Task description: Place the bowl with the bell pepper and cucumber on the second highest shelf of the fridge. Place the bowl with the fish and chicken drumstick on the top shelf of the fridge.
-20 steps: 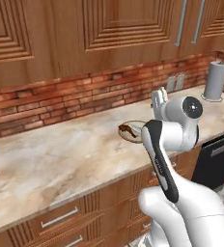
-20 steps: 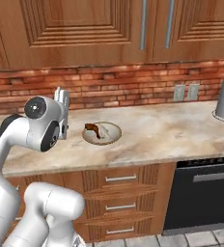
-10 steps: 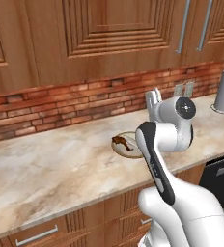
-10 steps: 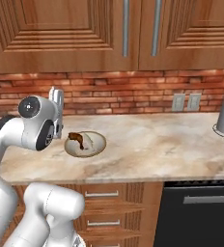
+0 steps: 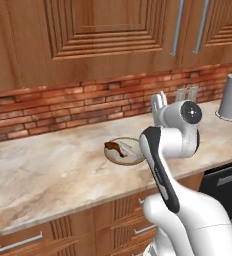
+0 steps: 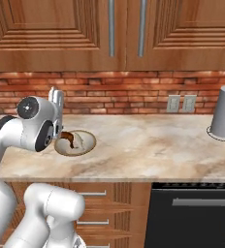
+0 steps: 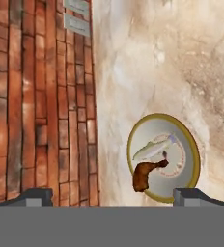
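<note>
Base has driven sideways, bowl [image 5: 124, 150] with drumstick [image 7: 146, 174] now nearer; gripper [image 7: 113, 197] is open above it

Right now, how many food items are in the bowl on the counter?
2. A brown chicken drumstick lies at one side of the bowl, and a pale fish lies beside it toward the middle. Nothing else shows in it.

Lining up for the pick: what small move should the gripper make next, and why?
Probably ease the gripper down toward the bowl. Its fingers are spread and hold nothing, and the bowl with fish and drumstick sits on the counter just ahead.
</note>
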Tool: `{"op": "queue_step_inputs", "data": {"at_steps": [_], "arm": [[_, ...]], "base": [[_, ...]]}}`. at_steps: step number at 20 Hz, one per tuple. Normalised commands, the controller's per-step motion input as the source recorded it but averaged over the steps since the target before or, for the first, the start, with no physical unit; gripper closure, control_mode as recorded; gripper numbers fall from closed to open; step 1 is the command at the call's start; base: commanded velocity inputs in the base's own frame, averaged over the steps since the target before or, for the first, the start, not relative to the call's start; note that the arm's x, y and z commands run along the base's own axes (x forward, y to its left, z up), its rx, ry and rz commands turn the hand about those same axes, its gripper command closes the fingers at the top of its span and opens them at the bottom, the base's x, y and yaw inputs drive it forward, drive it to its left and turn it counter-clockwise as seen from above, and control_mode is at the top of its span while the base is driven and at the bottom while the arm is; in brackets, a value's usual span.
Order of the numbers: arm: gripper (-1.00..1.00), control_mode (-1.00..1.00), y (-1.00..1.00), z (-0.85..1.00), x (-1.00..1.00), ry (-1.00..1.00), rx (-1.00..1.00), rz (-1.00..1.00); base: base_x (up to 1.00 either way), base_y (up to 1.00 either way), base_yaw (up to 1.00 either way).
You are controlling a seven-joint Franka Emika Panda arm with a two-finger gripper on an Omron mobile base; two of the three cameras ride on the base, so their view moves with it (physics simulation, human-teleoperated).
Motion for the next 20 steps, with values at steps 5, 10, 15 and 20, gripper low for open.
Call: {"op": "queue_step_inputs", "data": {"at_steps": [5,10,15,20], "arm": [[-1.0,-1.0,-0.39,-0.16,0.16,0.07,0.01,0.26],[-1.0,-1.0,-0.72,-0.78,0.53,0.4,0.04,0.45],[-1.0,-1.0,-0.1,-0.28,0.31,0.27,0.0,0.21],[-1.0,-1.0,0.0,-0.84,0.0,0.0,0.0,0.15]], "base": [[0.0,-0.17,0.17],[0.0,0.0,0.0],[0.0,0.0,0.0],[0.0,0.0,0.0]]}}
